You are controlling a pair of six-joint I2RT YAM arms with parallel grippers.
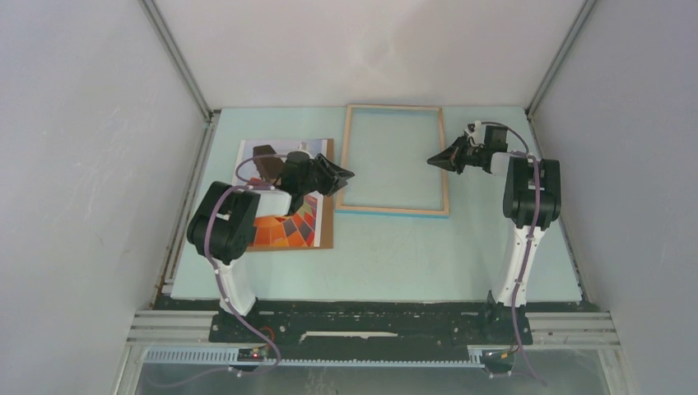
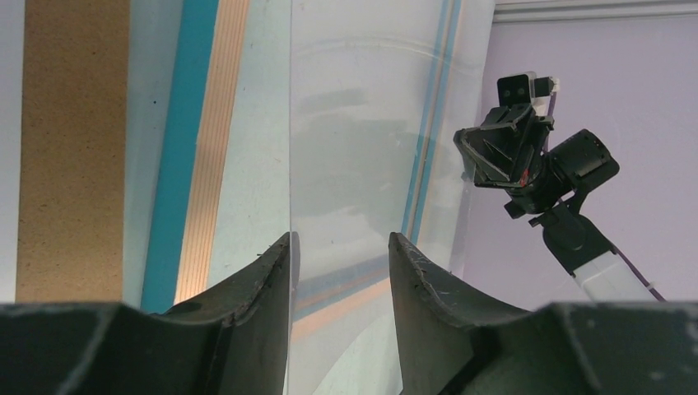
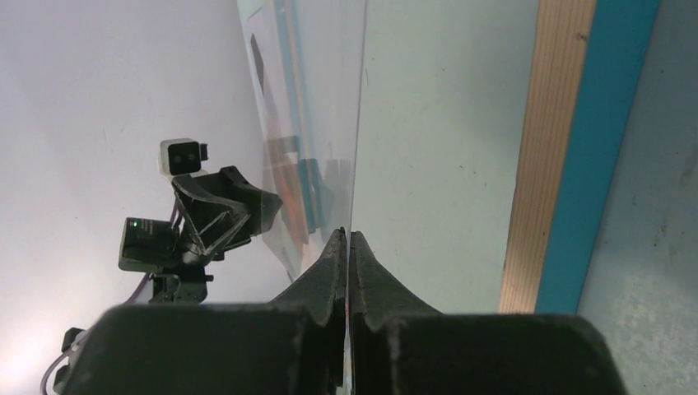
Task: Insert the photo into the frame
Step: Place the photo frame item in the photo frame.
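Note:
The photo (image 1: 284, 230), an orange-red balloon print, lies on the brown backing board (image 1: 326, 222) at the left, partly hidden by my left arm. The frame (image 1: 395, 211) lies flat mid-table, wood side up, with its turquoise edge showing. A clear pane (image 2: 354, 148) hangs above the frame between my two grippers. My right gripper (image 3: 348, 240) is shut on the pane's edge (image 3: 313, 123). My left gripper (image 2: 339, 247) is open at the frame's left rail (image 2: 210, 164), with the pane's other edge between its jaws, against the left finger (image 2: 263, 280).
Grey walls close in the pale green table on three sides. The backing board also shows at the left of the left wrist view (image 2: 74, 148). The frame's right rail (image 3: 547, 164) runs beside my right gripper.

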